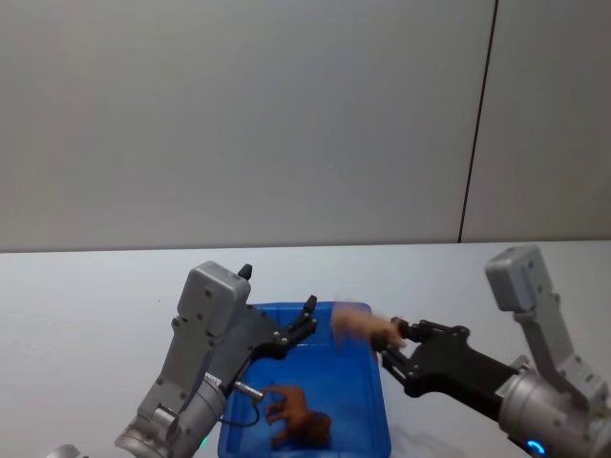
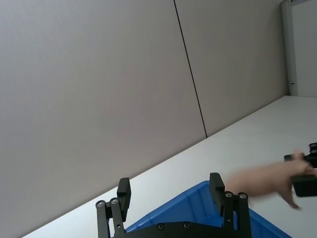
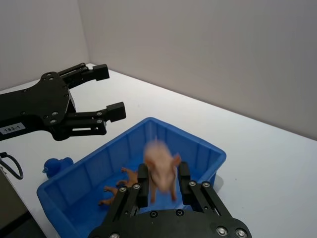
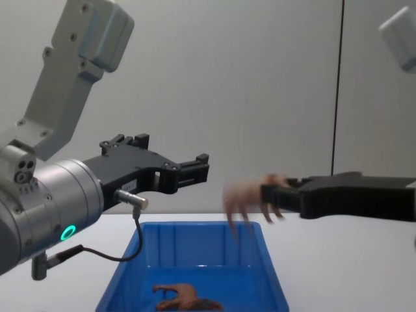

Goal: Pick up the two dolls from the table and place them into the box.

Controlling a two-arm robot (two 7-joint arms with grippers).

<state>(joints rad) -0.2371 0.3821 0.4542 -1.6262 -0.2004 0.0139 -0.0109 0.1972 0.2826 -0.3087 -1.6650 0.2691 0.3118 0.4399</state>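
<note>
- Two small toy animals are my task; the slim reddish-brown one with thin legs [image 1: 298, 416] is closest to me. It lies on its side on the floor of the bin, at the near end.
- Around it is the rectangular bright blue plastic bin [image 3: 188, 136] with sloped ribbed walls and a rolled rim. It sits on the flat white tabletop [image 1: 86, 305].
- My right gripper [image 3: 163, 173] reaches in from the right and hangs higher than the rim at the bin's right side. Its black fingers are apart.
- The plump pale pink pig-like toy [image 1: 351, 322] is at the tips of those fingers. It is in the air over the right part of the bin, legs hanging down, and it shows blurred.
- My left gripper [image 3: 110, 91] is across the bin from the pig, above the left rim. Its fingers are spread wide with nothing between them. It points towards the right gripper but is apart from the pig.
- A thin black cable [image 4: 110, 250] loops under my left wrist.
- A small blue lump [image 3: 54, 164] lies on the table just beside the bin's outer wall, below my left gripper. It has the shape of a duck.
- Farthest off is a plain grey panelled wall [image 1: 239, 114] with one dark upright seam.
</note>
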